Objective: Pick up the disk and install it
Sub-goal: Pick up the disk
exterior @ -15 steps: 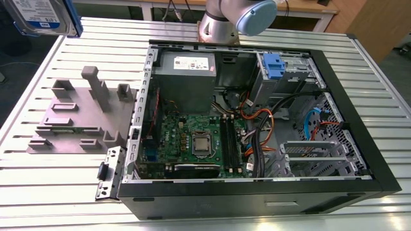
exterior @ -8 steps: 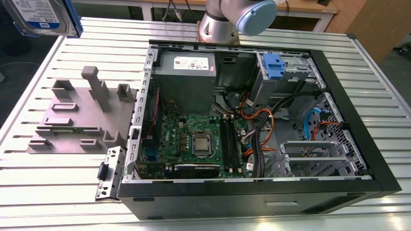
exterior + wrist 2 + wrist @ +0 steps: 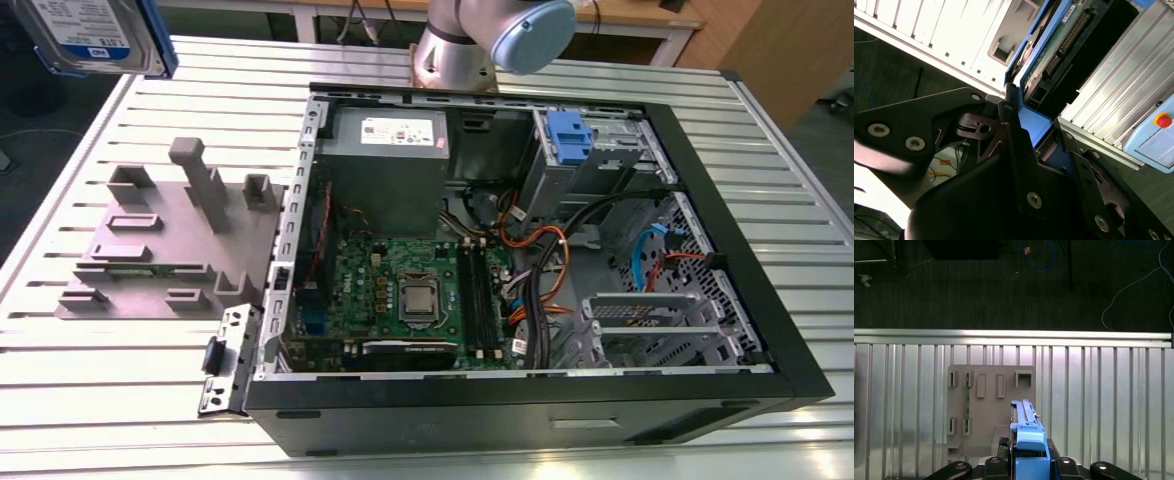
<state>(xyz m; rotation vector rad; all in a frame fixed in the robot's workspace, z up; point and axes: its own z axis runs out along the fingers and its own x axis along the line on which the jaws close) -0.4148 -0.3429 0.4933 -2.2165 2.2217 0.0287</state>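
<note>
Item: the disk (image 3: 96,35), held aloft over the slatted table's (image 3: 801,150) far corner, at the exterior view's left. My gripper (image 3: 1029,466): clamped on its blue rails (seen edge-on in both wrist views). Pick-up: done, I judged. Installation: outstanding; the disk was well apart from the open computer case (image 3: 534,415).

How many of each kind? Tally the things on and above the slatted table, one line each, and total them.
Disk: 1
Gripper, shut on the disk: 1
Open computer case: 1
Grey holder plate: 1
Upright blue clip inside the case: 1
Total: 5
</note>
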